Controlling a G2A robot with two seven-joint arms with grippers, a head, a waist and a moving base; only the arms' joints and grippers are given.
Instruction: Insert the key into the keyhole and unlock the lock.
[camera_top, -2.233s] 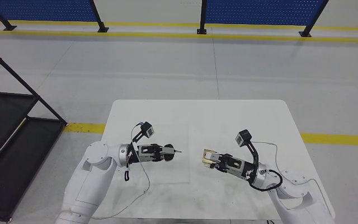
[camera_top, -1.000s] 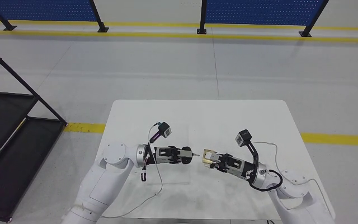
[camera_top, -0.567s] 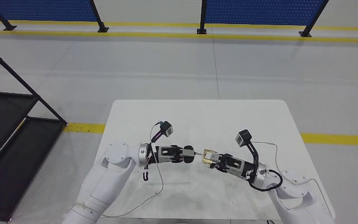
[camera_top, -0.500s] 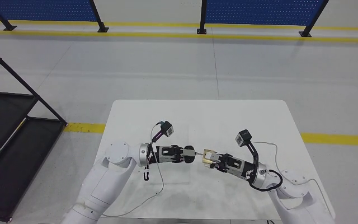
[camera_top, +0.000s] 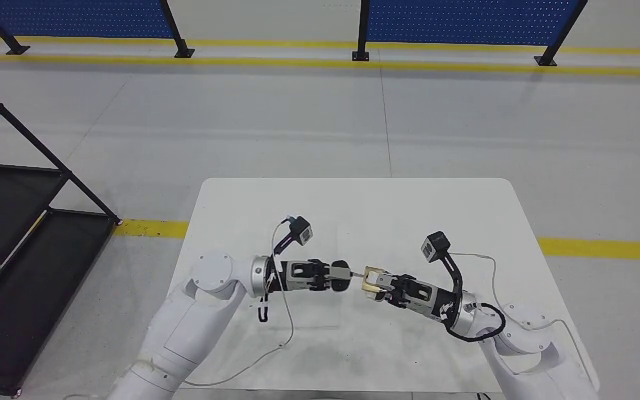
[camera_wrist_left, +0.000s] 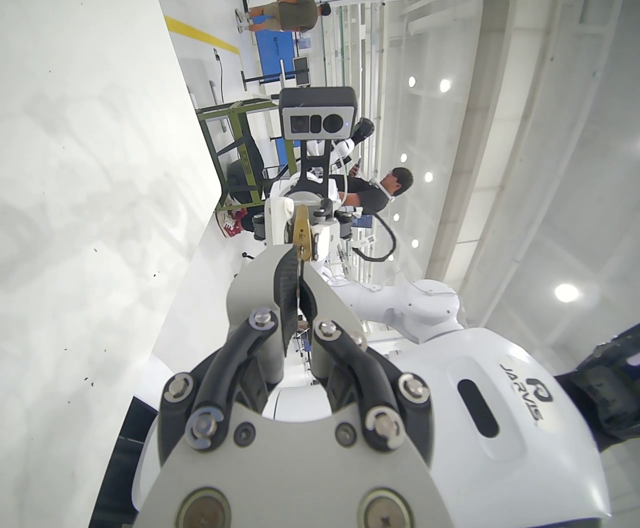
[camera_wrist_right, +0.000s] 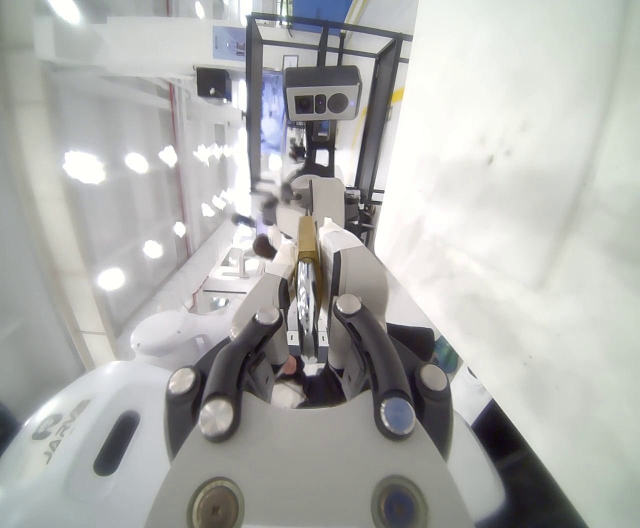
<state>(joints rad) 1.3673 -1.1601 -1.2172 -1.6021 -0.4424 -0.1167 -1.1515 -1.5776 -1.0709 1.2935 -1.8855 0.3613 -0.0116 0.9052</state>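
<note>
Hiding most of the key (camera_top: 354, 280), left gripper (camera_wrist_left: 299, 262) faces the lock (camera_wrist_left: 301, 234).

I count one key (camera_top: 350, 274); one brass padlock (camera_top: 370, 281); one white table (camera_top: 420, 215); two claws of mine, the left claw (camera_top: 338, 272) and the right claw (camera_top: 381, 287).

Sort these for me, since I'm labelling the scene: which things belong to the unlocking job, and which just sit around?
Job: key, held in the left pincer; brass padlock, held in the right pincer.
Lying about: white table; black rack; blue barriers.
</note>
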